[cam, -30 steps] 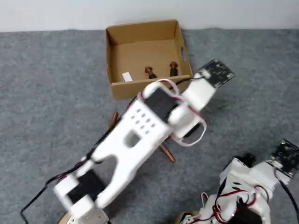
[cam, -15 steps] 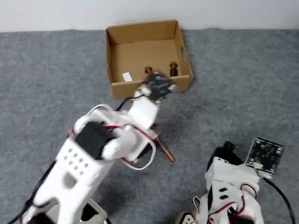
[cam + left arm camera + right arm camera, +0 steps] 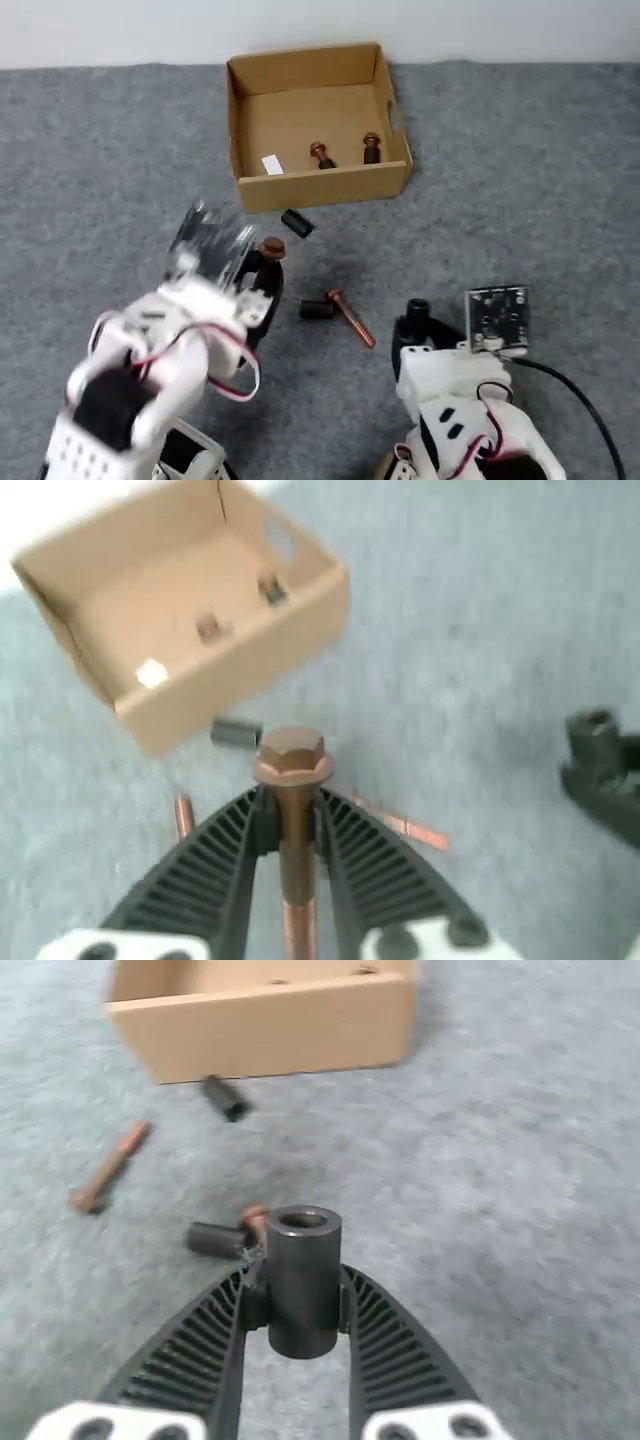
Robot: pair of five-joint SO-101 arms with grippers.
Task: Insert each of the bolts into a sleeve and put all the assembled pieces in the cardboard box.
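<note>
**Both arms loaded: one bolt, one sleeve**

At the near left of the grey carpet [image 3: 520, 180], the left gripper [image 3: 290, 802] clamps its fingers on a copper bolt [image 3: 292, 760], whose hexagonal head stands clear of the fingertips. To its right, the right gripper [image 3: 298, 1290] pinches a black sleeve [image 3: 303, 1250], bore showing. Between the arms a loose bolt [image 3: 351, 320] lies just beside a second sleeve [image 3: 318, 309]. A third sleeve [image 3: 297, 223] rests just in front of the cardboard box [image 3: 320, 187] at the far side, which holds two assembled pieces [image 3: 321, 154].
</note>
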